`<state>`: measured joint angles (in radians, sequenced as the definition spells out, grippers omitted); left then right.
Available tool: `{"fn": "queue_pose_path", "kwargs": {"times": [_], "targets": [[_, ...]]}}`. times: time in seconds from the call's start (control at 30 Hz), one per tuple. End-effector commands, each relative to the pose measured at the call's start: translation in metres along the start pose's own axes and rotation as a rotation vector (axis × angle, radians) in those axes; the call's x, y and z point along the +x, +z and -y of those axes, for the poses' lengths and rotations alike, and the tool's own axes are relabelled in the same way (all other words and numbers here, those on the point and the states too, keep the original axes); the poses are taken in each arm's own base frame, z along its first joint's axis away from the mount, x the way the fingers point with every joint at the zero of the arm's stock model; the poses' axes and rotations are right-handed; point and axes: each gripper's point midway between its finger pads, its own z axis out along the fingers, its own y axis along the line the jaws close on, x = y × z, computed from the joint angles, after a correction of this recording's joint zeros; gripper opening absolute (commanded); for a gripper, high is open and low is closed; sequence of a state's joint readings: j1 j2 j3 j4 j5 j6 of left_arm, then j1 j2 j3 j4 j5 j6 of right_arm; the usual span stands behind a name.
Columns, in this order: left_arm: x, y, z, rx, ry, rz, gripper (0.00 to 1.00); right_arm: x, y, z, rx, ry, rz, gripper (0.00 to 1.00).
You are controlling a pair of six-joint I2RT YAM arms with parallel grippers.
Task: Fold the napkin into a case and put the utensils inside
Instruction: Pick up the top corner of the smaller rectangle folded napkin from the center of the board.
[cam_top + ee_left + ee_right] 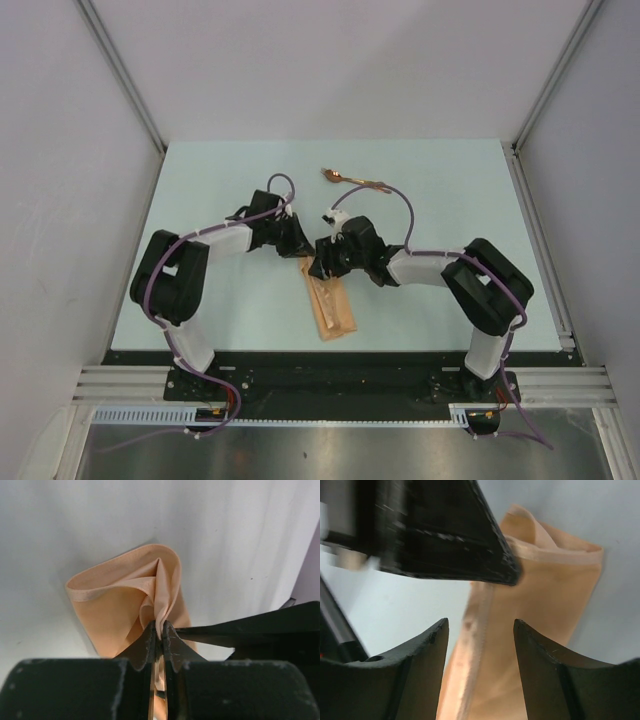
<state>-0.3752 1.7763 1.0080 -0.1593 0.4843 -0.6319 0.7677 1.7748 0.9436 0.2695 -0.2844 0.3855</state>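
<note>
A: How are the 2 arms posed?

B: The left arm (200,250) and the right arm (440,268) are each seen bent at the elbow and angled inward, with the wrists near each other.

A: And the 2 grippers?

B: The left gripper (159,630) is clamped tight on a fold of the napkin (115,605). The right gripper (480,625) is held with jaws parted, and nothing is gripped between them.

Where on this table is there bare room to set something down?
Bare table lies far left, beyond the left arm, and far right, between the utensils and the right edge. Crowded: the centre, where the left gripper and right gripper meet over the napkin.
</note>
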Motion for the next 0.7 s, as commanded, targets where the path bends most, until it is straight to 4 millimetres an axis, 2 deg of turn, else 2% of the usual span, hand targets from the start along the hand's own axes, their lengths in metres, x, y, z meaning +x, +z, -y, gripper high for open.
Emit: {"fn": "queue_pose_path", "kwargs": {"times": [0.0,0.07,0.17,0.33,0.47,0.67], "targets": [[-0.003,-0.006,0.016,0.105,-0.056,-0.009,0.00,-0.023,0.011,0.002,0.053,-0.134,0.120,0.59],[-0.002,-0.005,0.017,0.118,-0.069,-0.018,0.00,-0.017,0.012,0.004,0.052,-0.144,0.122,0.58],[0.000,-0.004,0.015,0.115,-0.078,-0.026,0.00,-0.017,0.012,0.001,0.046,-0.145,0.145,0.51],[0.003,-0.003,0.011,0.122,-0.119,-0.029,0.00,-0.021,0.007,0.007,0.111,-0.178,0.187,0.50],[0.005,-0.003,0.012,0.149,-0.149,-0.034,0.00,-0.025,0.006,0.013,0.149,-0.183,0.204,0.42],[0.010,-0.005,0.013,0.186,-0.214,-0.025,0.00,-0.025,0.009,0.009,0.123,-0.185,0.204,0.40]]}}
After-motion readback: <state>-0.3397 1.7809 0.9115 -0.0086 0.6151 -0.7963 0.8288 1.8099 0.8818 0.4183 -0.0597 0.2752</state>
